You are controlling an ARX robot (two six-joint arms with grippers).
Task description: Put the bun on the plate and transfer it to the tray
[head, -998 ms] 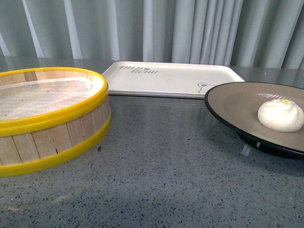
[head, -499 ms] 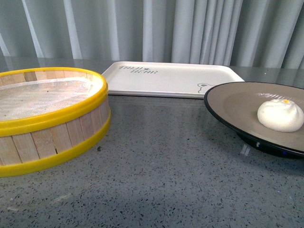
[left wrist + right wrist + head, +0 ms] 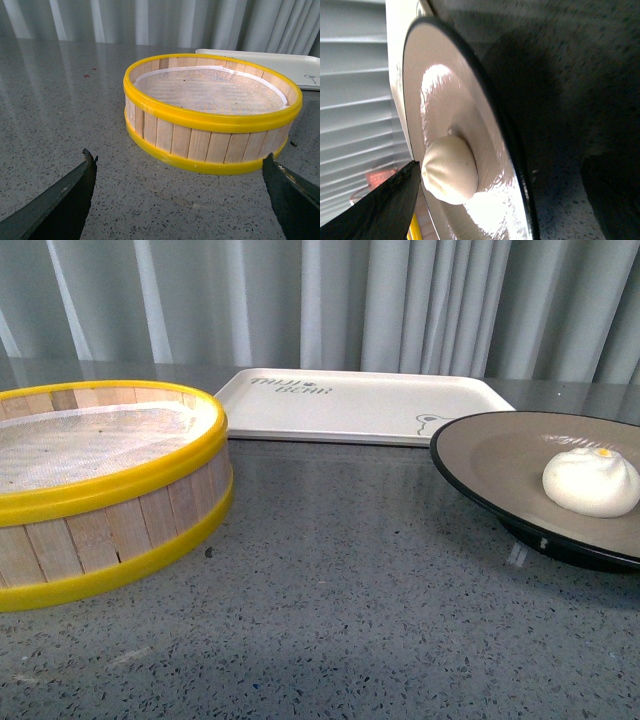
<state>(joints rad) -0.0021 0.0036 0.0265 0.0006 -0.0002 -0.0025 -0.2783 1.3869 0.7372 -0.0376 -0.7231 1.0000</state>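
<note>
Bun (image 3: 590, 482) sits on plate (image 3: 480, 455) at worktop (image 3: 350, 590) R side, so step 1 done, transfer to tray (image 3: 360, 405) left; L tool (image 3: 180, 159) wide open, empty; R tool (image 3: 502, 167) straddles plate rim, grip can't be told; tray's raised rim close behind, open worktop L of plate.

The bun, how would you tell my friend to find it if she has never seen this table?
Start at the grey speckled table, then look to its right side for the wide plate with a tan inside and black rim. The bun sits on that plate, a small creamy-white ball with a yellow dot; the steamer basket and tray hold nothing like it.
</note>
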